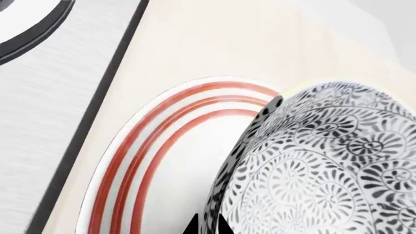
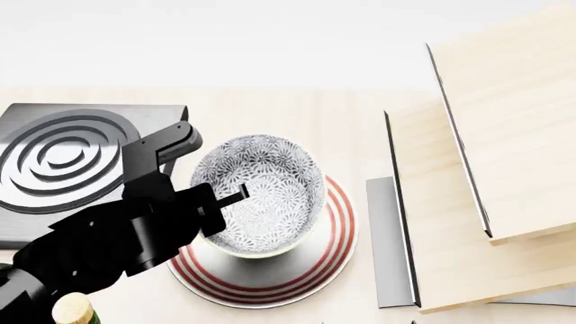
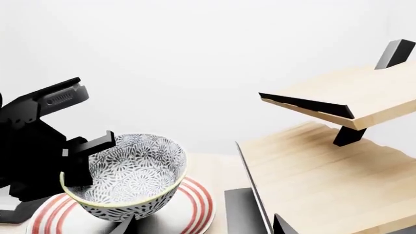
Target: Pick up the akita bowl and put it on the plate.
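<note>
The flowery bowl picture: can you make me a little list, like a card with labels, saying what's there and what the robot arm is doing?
bowl: akita bowl, grey-blue floral pattern, tipped, over the plate
plate: white plate with red rings, lying flat on the wooden counter
left tool: left tool shut on the bowl's rim, one finger inside, one outside
bowl down yet: cannot tell if it touches the plate
right tool: only its dark tips show in the right wrist view
nearby: burner beside the plate; wooden shelves on the other side

The akita bowl (image 2: 261, 196), grey-blue floral all over with a pale greenish rim, was held tipped with its near wall pinched in the left gripper (image 2: 223, 202). The red-ringed white plate (image 2: 338, 229) lay flat right under it.
</note>
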Motion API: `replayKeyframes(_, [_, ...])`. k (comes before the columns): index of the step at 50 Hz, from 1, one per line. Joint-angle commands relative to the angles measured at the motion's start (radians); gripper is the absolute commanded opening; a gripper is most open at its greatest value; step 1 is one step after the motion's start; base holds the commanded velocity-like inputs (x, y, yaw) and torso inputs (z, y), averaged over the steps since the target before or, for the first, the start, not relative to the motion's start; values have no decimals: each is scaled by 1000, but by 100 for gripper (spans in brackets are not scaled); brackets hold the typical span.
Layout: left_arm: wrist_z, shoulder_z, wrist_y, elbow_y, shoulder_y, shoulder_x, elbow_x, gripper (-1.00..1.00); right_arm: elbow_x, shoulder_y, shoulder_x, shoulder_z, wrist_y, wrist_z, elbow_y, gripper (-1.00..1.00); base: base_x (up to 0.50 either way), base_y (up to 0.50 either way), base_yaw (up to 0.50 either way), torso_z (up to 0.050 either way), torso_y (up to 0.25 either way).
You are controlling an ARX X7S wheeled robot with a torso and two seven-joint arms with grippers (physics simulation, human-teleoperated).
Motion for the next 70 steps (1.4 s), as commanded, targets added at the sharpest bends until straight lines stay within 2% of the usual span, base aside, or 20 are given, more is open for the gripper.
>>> replayKeyframes(1, [13, 200, 57, -12, -20, 4, -193, -100, -1, 1, 1, -4, -4, 0, 3, 100, 0, 0, 0, 0, 0])
replayKeyframes(14, [12, 320, 67, -1, -26, 4, -302, -100, -1, 3, 0, -10, -12, 0, 16, 100, 0, 0, 0, 0, 0])
replayKeyframes(33, [13, 355, 70, 6, -16, 4, -322, -100, -3, 3, 2, -14, -7, 6, 11, 100, 0, 0, 0, 0, 0])
replayKeyframes(34, [12, 354, 71, 6, -16, 4, -321, 100, -3, 2, 3, -15, -6, 6, 9, 100, 0, 0, 0, 0, 0])
replayKeyframes(51, [4, 356, 68, 0, -24, 4, -311, 100, -4, 10, 4, -22, -4, 4, 15, 100, 0, 0, 0, 0, 0])
replayKeyframes(65, [-37, 388, 41, -15, -84, 3, -258, 100, 0, 10, 1, -28, -10, 4, 22, 100, 0, 0, 0, 0, 0])
replayKeyframes(67, [-50, 393, 38, 1, -93, -4, -252, 100, 1, 11, 0, -29, -12, 3, 24, 100, 0, 0, 0, 0, 0])
replayKeyframes(70, [-84, 376, 58, 131, -100, -65, -257, 100, 0, 7, 3, -30, -11, 5, 17, 100, 0, 0, 0, 0, 0])
